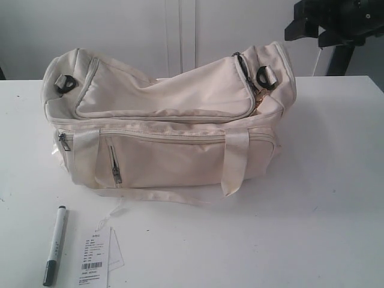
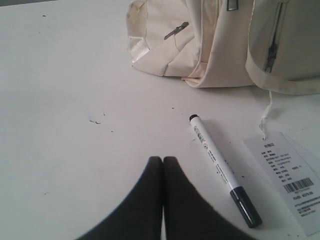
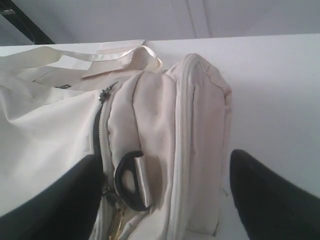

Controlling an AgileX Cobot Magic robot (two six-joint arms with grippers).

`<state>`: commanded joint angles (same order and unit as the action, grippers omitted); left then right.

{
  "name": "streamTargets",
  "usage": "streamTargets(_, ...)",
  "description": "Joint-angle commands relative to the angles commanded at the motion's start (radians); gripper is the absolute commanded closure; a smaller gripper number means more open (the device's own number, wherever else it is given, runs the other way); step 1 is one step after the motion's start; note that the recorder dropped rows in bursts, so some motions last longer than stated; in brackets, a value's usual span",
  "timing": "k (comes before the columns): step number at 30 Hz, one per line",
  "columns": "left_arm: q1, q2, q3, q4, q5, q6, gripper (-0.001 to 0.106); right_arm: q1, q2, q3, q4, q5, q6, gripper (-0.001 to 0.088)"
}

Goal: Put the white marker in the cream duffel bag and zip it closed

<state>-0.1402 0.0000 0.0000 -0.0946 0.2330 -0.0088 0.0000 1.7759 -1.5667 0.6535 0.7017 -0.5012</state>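
White counter (image 1: 300,228), plain pale wall (image 1: 120,30) behind.

Mid-counter: cream duffel bag (image 1: 168,120), soft and slumped, long side toward the exterior view. Two webbing handles (image 1: 235,159) hanging down the front, short upright pocket zip (image 1: 114,162) between them. Top zip (image 1: 243,75) curving over the right-hand end; fully shut or not, cannot tell from here.

In front of the bag, toward the left of the exterior view: white marker (image 1: 55,243), flat on the counter, outside the bag and apart from it. Dark cap (image 1: 49,273) at the end away from the bag. Just beside it, a paper tag (image 1: 95,258) with barcode, on a thin string trailing up to the bag.

Left end effector (image 2: 163,161): fingers pressed together, nothing between them, over bare counter. In the left wrist view, marker (image 2: 220,165) near the fingertips but not touching, tag (image 2: 290,180) on its far side, bag (image 2: 210,45) beyond.

Right end effector (image 3: 164,157): spread wide, empty. Fingers (image 3: 65,200) either side of the bag (image 3: 170,125) at its end panel in the right wrist view; contact with the fabric not clear. Dark strap ring (image 3: 127,177) between them, top zip (image 3: 97,130) alongside with a dark slit showing
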Motion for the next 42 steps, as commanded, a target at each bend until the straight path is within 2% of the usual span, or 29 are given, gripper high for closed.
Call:
streamTargets(12,0.000,0.000,0.000,-0.002,0.000,0.000,0.105,0.000,0.141,-0.098,0.030,-0.032,0.000,0.0221)
streamTargets(20,0.000,0.000,0.000,-0.002,0.000,0.000,0.105,0.023,0.183,-0.100,0.049,-0.082,-0.019,0.0221)
streamTargets(28,0.000,0.000,0.000,-0.002,0.000,0.000,0.105,0.032,0.239,-0.100,0.052,-0.090,-0.029,0.0295)
streamTargets(29,0.000,0.000,0.000,-0.002,0.000,0.000,0.105,0.032,0.241,-0.100,0.052,-0.090,-0.036,0.0342)
streamTargets(30,0.000,0.000,0.000,-0.002,0.000,0.000,0.105,0.032,0.243,-0.100,0.053,-0.092,-0.036,0.0441)
streamTargets(33,0.000,0.000,0.000,-0.002,0.000,0.000,0.105,0.032,0.230,-0.100,0.053,-0.089,-0.038,0.0866)
streamTargets(37,0.000,0.000,0.000,-0.005,-0.031,-0.093,0.105,0.032,0.228,-0.102,0.053,-0.089,-0.038,0.0868)
streamTargets(40,0.000,0.000,0.000,-0.056,-0.155,-0.264,0.105,0.032,0.227,-0.102,0.056,-0.084,-0.038,0.0868)
streamTargets(42,0.000,0.000,0.000,-0.058,-0.243,-0.331,0.105,0.032,0.227,-0.102,0.056,-0.075,-0.036,0.0868)
